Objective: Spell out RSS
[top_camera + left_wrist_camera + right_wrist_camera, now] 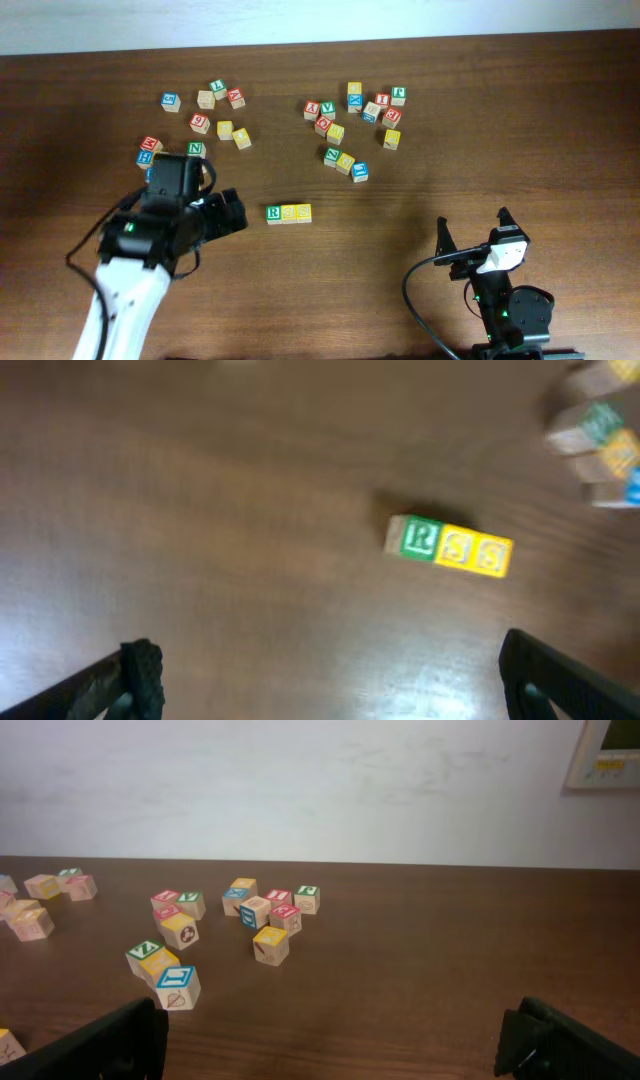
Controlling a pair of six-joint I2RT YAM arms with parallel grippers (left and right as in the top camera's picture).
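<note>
Three cubes lie touching in a row at the table's middle: the green R cube (273, 213), then two yellow S cubes (289, 213) (303, 212). In the left wrist view the R cube (420, 538) and the yellow cubes (460, 547) (492, 554) sit ahead of the fingers. My left gripper (232, 211) (330, 680) is open and empty, just left of the row. My right gripper (472, 236) (335, 1040) is open and empty at the front right, far from the row.
A cluster of lettered cubes (205, 110) lies at the back left, including a green N cube (196, 149) near my left arm. Another cluster (355, 115) lies at the back middle, also in the right wrist view (230, 925). A cable loops by the right arm.
</note>
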